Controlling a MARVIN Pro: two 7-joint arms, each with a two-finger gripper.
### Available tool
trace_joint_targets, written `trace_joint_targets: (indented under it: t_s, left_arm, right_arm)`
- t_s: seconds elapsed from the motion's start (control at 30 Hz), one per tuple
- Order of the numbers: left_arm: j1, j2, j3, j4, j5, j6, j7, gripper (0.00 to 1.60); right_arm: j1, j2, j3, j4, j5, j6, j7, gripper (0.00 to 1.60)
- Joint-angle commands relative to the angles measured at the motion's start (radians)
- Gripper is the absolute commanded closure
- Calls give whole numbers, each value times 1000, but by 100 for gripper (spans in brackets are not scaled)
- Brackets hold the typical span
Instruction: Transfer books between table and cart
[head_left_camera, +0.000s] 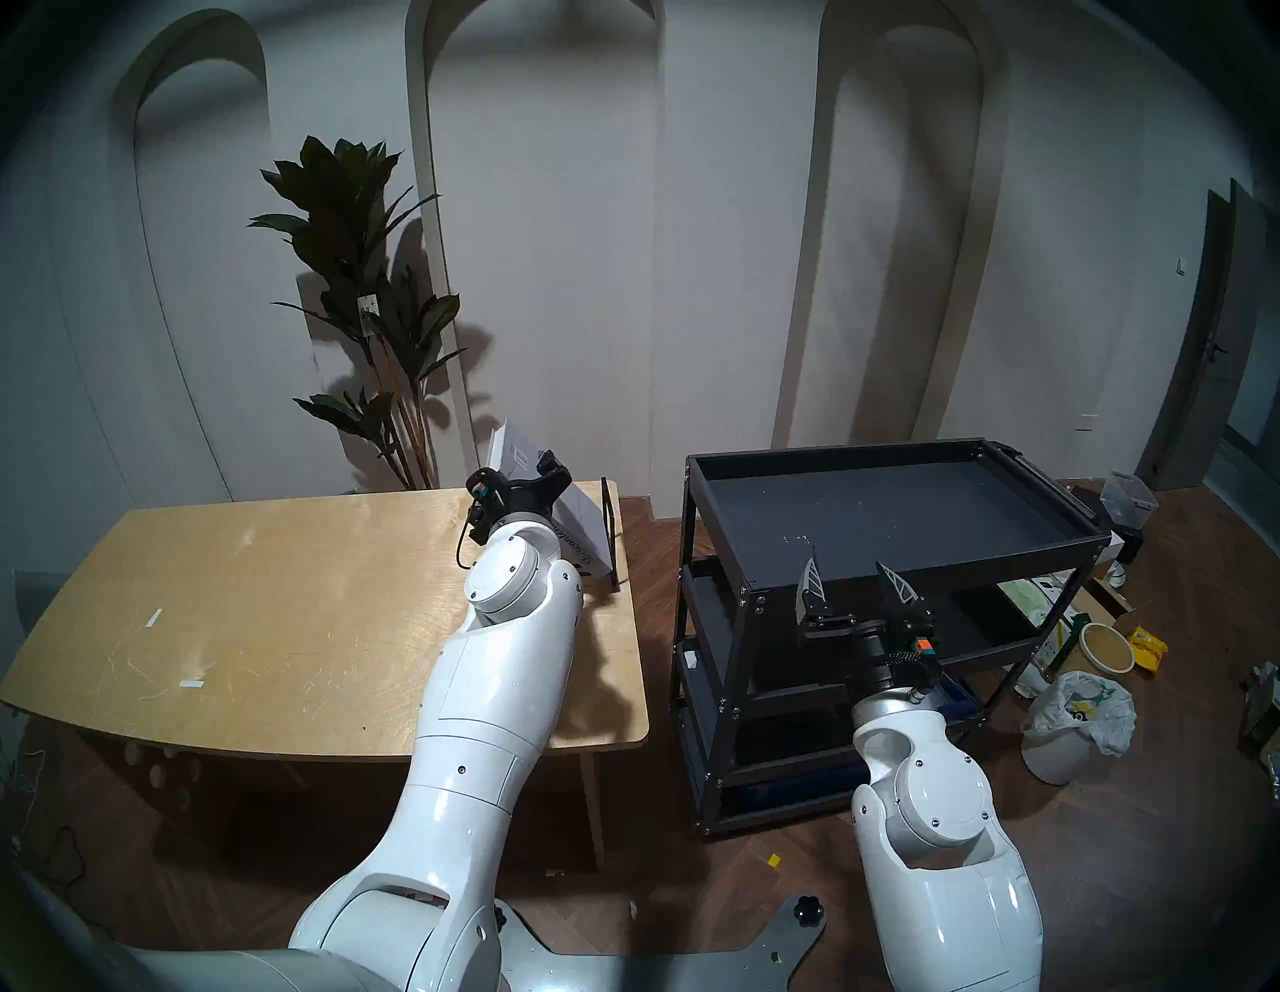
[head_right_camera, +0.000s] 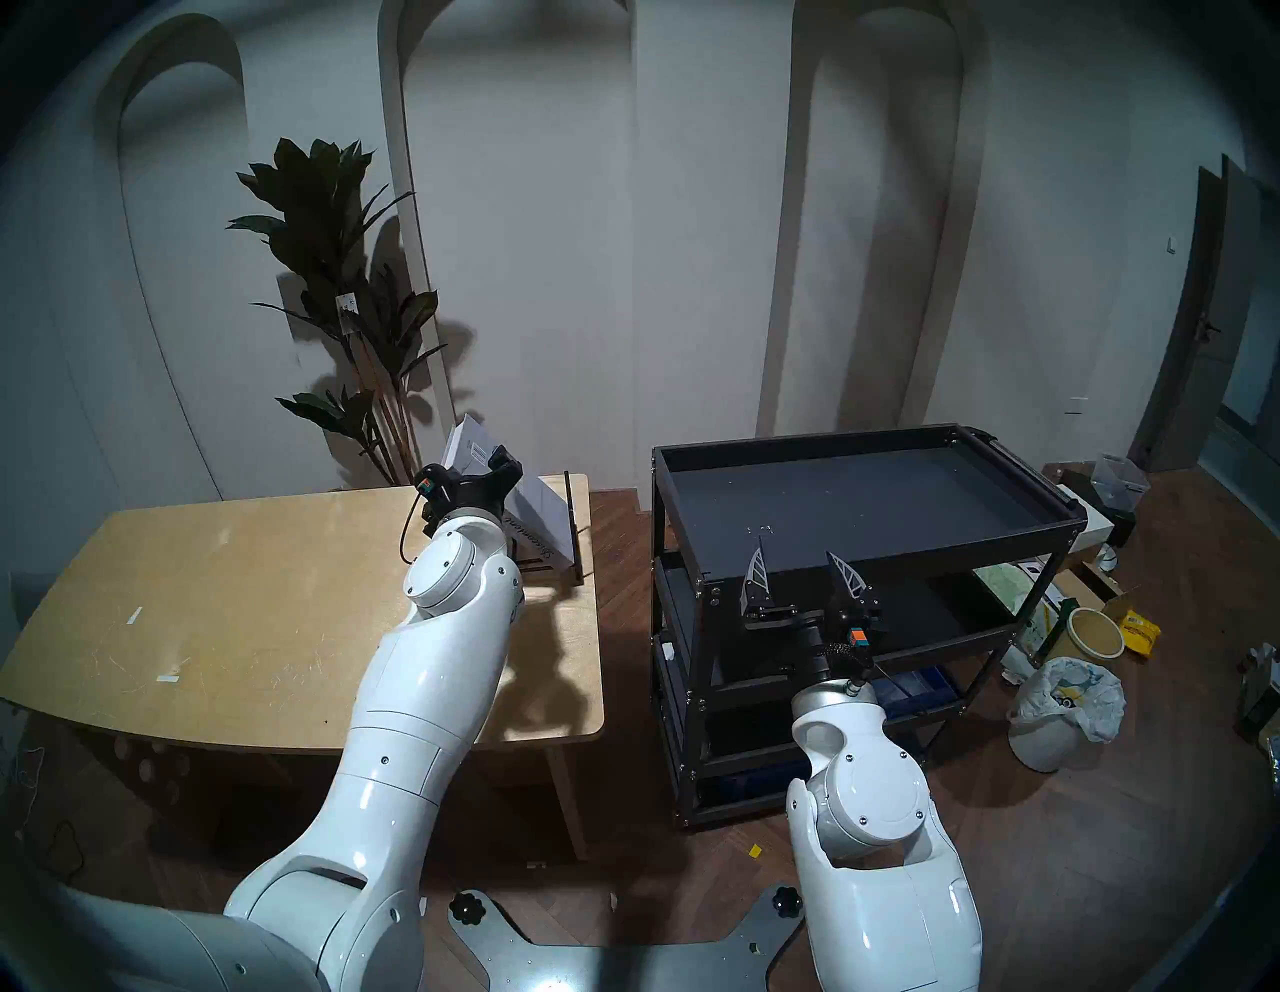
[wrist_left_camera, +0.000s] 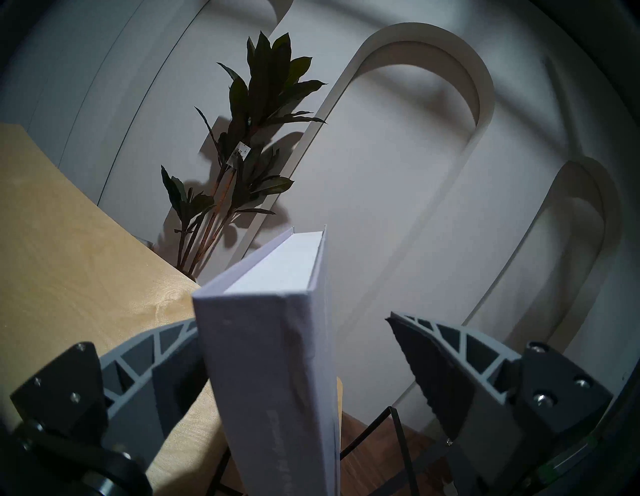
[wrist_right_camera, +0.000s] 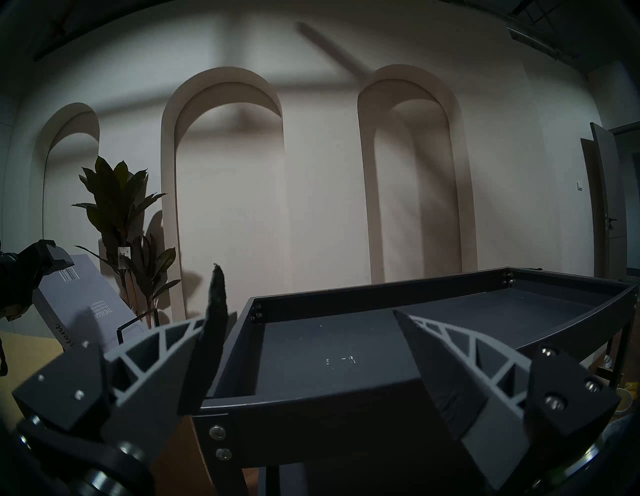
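The pale lavender-grey book (head_left_camera: 585, 526) leans tilted in a small black wire rack (head_left_camera: 609, 526) at the far right corner of the plywood table (head_left_camera: 277, 589). My left gripper (head_left_camera: 533, 471) is open around the book's upper end. In the left wrist view the book (wrist_left_camera: 270, 363) lies against the left finger (wrist_left_camera: 166, 346), and the right finger (wrist_left_camera: 433, 363) stands well clear of it. My right gripper (head_left_camera: 846, 560) is open and empty, hovering at the front edge of the black cart's (head_left_camera: 717, 519) bare top shelf (wrist_right_camera: 346, 346).
A tall potted plant (head_left_camera: 367, 312) stands behind the middle of the table's far edge. Right of the cart the floor holds a white bagged bin (head_left_camera: 1073, 720), a round tub (head_left_camera: 1108, 648), boxes and yellow packets. A narrow strip of wood floor separates table and cart.
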Motion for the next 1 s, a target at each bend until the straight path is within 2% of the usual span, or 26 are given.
trace_joint_targets:
  t_s: [0.0,0.03,0.1,0.17,0.27,0.33,0.4,0.43,0.5,0.6,0.77,0.87,0.9,0.93,0.97]
  left_arm:
    - [-23,4,-2,-23,2,-11,-8,87]
    - [-22,4,-3,-23,2,-12,-9,102]
    - [-21,5,-3,-24,4,-14,-10,109]
    - [-20,7,-4,-28,5,-14,-11,107]
    - [-18,7,-3,-32,7,-11,-9,95]
    - [-13,7,-3,-40,5,-10,-10,102]
    - [-6,11,5,-54,23,-9,3,127]
    - [-2,14,14,-63,44,-11,17,160]
    - [19,10,20,-111,46,-13,16,160]
    - [26,2,48,-158,71,-51,13,160]
    - [25,-8,77,-214,86,-83,13,160]
    - [30,-8,90,-260,98,-90,17,160]
    - [16,-7,93,-249,104,-94,14,160]
    - [29,-5,97,-287,108,-86,20,160]
    - [18,-3,98,-278,115,-90,21,160]
  right_arm:
    - [12,-2,-1,-19,4,-17,2,0]
    - [12,-2,-1,-19,4,-17,2,0]
    - [11,-2,-1,-20,4,-18,2,0]
    - [10,-2,-2,-22,4,-18,1,0]
    - [9,-2,-3,-23,4,-17,0,0]
    - [9,-2,-3,-24,3,-16,0,0]
    - [9,-2,-4,-24,3,-16,0,0]
    - [9,-1,-4,-24,1,-16,0,0]
    - [9,-4,-4,-25,-1,-12,-4,0]
    - [18,-1,-4,-19,-4,0,-3,0]
    - [54,33,-32,-2,-109,20,-12,0]
    - [80,53,-56,5,-159,23,-5,0]
    - [87,66,-66,0,-169,25,10,0]
    - [96,72,-77,-2,-193,30,11,0]
    - [105,78,-87,-6,-202,32,18,0]
